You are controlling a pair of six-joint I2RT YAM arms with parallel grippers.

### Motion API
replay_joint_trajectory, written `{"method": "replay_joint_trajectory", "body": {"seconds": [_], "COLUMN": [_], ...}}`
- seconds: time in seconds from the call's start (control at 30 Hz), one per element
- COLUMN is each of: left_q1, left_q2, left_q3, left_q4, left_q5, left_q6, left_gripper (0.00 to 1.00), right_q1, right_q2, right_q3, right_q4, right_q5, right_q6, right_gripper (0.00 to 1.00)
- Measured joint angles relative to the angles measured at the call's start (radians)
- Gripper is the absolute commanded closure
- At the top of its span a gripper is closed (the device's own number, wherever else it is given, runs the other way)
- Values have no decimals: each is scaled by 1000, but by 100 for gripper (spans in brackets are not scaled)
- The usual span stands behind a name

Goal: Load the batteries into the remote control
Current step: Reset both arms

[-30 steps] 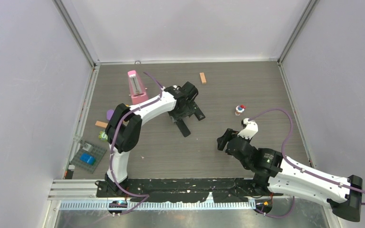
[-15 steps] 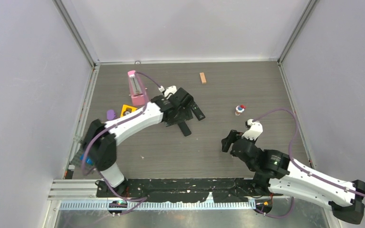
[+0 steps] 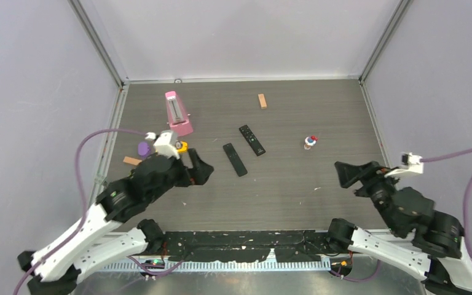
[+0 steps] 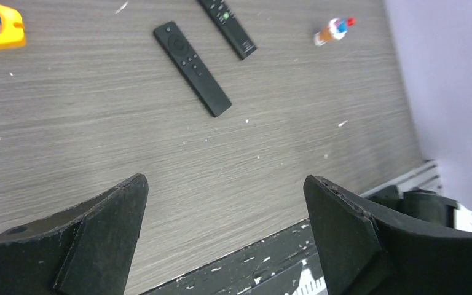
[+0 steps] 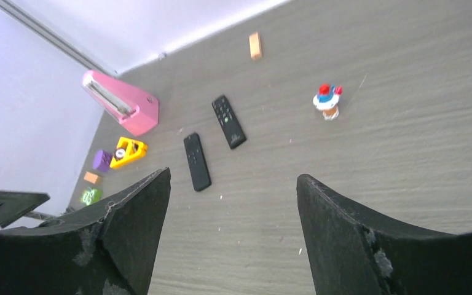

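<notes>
The two remotes lay near the middle of the counter (image 3: 283,196), close together but not touching. The plain remote (image 3: 235,159) had the many-buttoned remote (image 3: 252,139) at its 1 o'clock, and both slanted toward 11 o'clock. The batteries were too small to make out in any view. The left fingers (image 3: 200,171) hung at the plain remote's 8 o'clock, spread wide and released. The right fingers (image 3: 346,172) hung well apart at 3 o'clock, likewise released. Bare wood ran between them down to the near edge. A pink wedge (image 3: 177,114), a yellow piece (image 3: 181,146) and a purple piece (image 3: 142,148) crowded the 10 o'clock side by the left wall. A small figure (image 3: 309,142) stood toward 2 o'clock, and a wooden block (image 3: 262,100) lay near the far edge.
</notes>
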Motion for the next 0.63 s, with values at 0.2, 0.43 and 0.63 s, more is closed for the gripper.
{"method": "replay_joint_trajectory", "body": {"seconds": [0.2, 0.43, 0.63], "left_q1": [0, 0, 0], "left_q2": [-365, -505, -506], "left_q3": [-56, -50, -42], "left_q4": [-43, -119, -166], "left_q5": [-22, -68, -81], "left_q6": [48, 77, 89], "left_gripper": [0, 1, 0], "right_q1": [0, 0, 0], "right_q2": [-98, -103, -102], "right_q3": [82, 121, 123], "right_q4": [1, -7, -7], "right_q5": [52, 74, 77], "right_q6": [-139, -197, -206], "right_gripper": [11, 5, 5]}}
